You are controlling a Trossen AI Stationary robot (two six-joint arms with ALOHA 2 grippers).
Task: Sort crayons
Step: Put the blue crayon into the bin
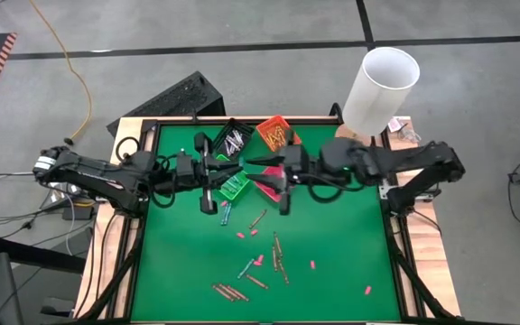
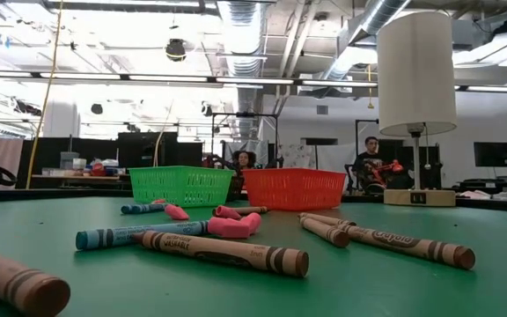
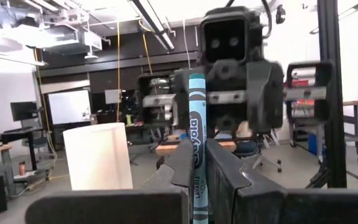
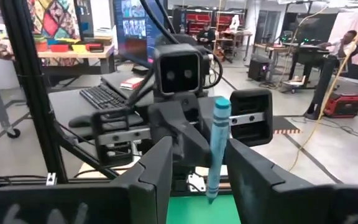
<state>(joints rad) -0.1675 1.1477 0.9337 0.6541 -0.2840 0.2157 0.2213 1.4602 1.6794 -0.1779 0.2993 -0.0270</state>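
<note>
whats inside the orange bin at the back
Orange and yellow crayons lie piled in the orange bin. They cover its floor, so anything beneath them cannot be seen.

paper-wrapped crayons (image 2: 223,250), matt green table (image 1: 332,235)

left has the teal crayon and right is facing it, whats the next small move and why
Probably close the right gripper on the teal crayon: the left gripper is shut on it, and the right's fingers stand open on either side, so this looks like a handover.
</note>
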